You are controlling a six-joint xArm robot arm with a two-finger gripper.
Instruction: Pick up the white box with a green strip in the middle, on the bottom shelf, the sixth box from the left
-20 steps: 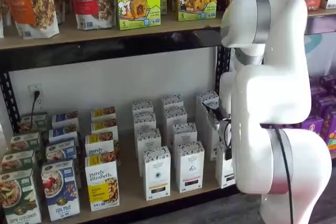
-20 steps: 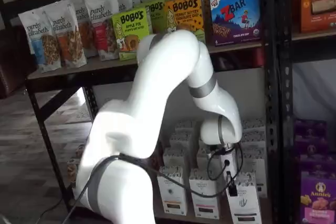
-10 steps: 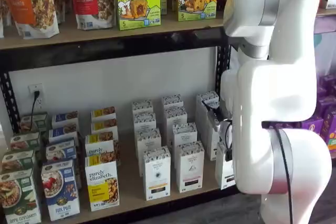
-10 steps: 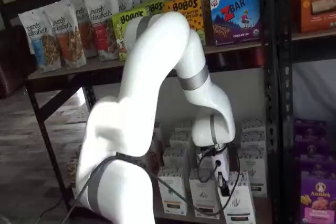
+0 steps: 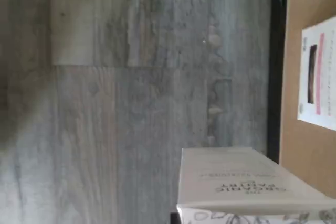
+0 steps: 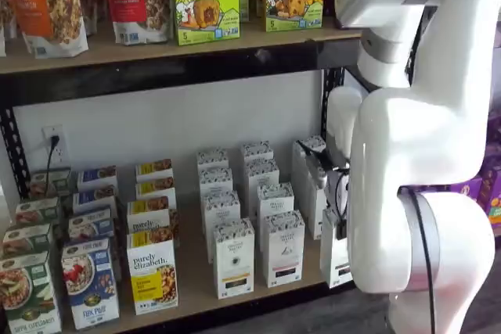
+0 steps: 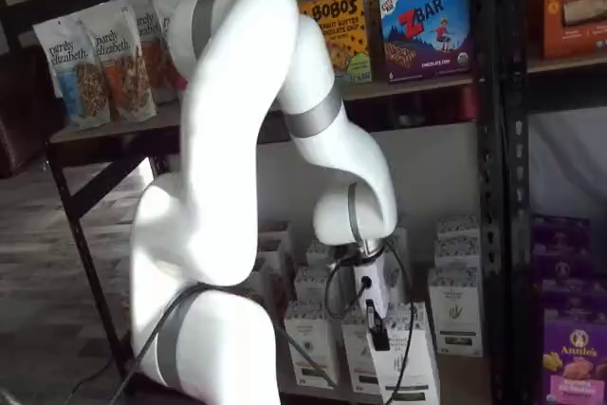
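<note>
White box [image 7: 410, 359] is in the gripper [image 7: 377, 329]: black fingers closed on its top end, carton tilted and hanging out in front of the bottom shelf [image 7: 469, 378] edge, at about 5 o'clock from the arm's wrist joint. Cable loops down beside the fingers.

In a shelf view the same box [image 6: 335, 254] shows only as a narrow white sliver with a dark label low, mostly hidden behind the arm's white links; gripper itself isn't readable there.

Wrist view: the box [image 5: 236, 182] is seen end-on, close to the lens, printed side facing the camera, patterned band at its near edge. Grey wood-look floor [image 5: 131, 98] fills most of the frame behind it. Tan board of the shelf [image 5: 294, 145] with its black front rail [image 5: 275, 61] lies beyond the box, and a white carton with a pinkish strip [image 5: 317, 74] stands on that board, well apart from the held one.

Rows of similar white cartons [image 6: 234, 256] stand on the shelf at 9 o'clock from the held box, granola boxes [image 6: 151, 270] further out the same way.
</note>
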